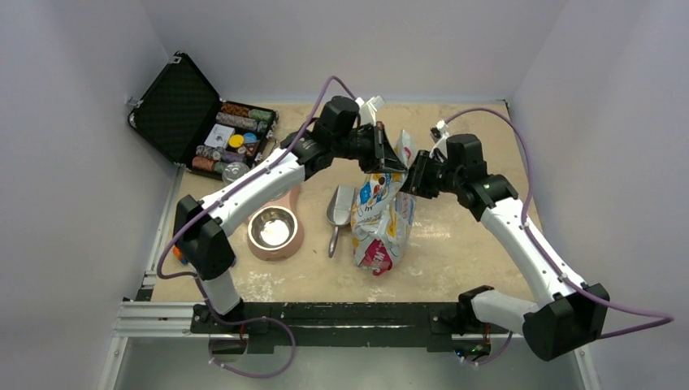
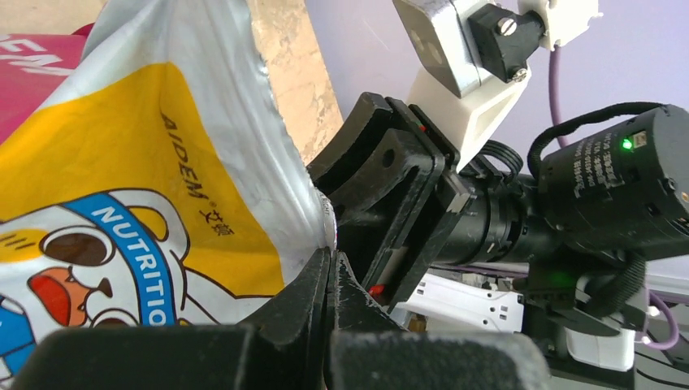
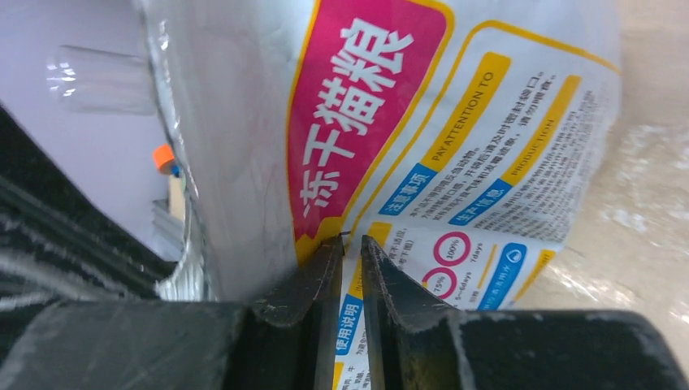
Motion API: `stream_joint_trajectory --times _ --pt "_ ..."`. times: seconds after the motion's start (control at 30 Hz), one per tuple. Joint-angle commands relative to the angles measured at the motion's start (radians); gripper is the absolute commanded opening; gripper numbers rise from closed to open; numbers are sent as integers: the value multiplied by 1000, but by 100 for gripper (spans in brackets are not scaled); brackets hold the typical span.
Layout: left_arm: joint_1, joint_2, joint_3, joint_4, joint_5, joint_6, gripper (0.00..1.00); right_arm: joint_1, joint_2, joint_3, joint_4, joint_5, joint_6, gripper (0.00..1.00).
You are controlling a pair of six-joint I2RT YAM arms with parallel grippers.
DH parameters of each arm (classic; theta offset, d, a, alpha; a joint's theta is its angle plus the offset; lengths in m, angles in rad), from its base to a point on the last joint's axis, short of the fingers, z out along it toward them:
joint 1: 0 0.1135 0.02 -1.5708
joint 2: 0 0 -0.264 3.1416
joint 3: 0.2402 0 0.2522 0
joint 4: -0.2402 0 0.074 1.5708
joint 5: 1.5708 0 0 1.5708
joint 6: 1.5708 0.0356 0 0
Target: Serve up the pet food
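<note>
Heads up on the bag [image 1: 380, 223]: it's glossy film, soft and crinkly, so it'll slide and buckle rather than hold any shape. It sits mid-table, just right of the metal scoop [image 1: 336, 213], with the steel bowl [image 1: 274, 228] a bit further left. You can't see any of the pet food itself. My guess is it's all inside and sunk low, which would make the bag bottom-heavy and floppy up top.

Both arms are at the bag's upper end. Your left gripper [image 2: 331, 258] is pinched tight on the silvery edge, fingers fully together on the film. Your right gripper [image 3: 350, 248] is at the other panel (the pink one with all the printed text), with just a sliver between the fingers and no film caught in it.

I reckon the top edge is the right place to grab, since flat doubled film gives the pads something to bite. The risk is that slick film creeps out if you pull hard, or the bag tips. Go gently and let the base rest on the table [image 1: 455, 244] so nothing spills.
</note>
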Motion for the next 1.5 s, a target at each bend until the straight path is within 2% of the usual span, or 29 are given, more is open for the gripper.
stream_joint_trajectory --times 0.0,0.07,0.2,0.27,0.4,0.53,0.7,1.1,1.47 --pt "25 -136 -64 223 34 -51 0 35 -45 -25 252 -184 95 22" --pt "40 -143 -107 284 56 -90 0 30 -49 -16 215 -147 116 23" --pt "57 -143 -174 483 82 -206 0 14 -55 76 -8 -60 93 25" --pt "58 -129 -182 562 100 -256 0 12 -100 90 -36 -19 116 31" --pt "59 -114 -189 641 102 -311 0 -23 -170 122 -100 55 178 48" --pt "58 -113 -186 629 104 -311 0 -37 -210 104 -92 41 194 49" --pt "59 -107 -176 616 107 -317 0 -37 -264 58 19 36 176 46" --pt "53 -91 -153 599 118 -331 0 -38 -198 62 16 76 152 38" --pt "51 -94 -118 522 103 -290 0 -38 -181 92 -107 187 106 13"
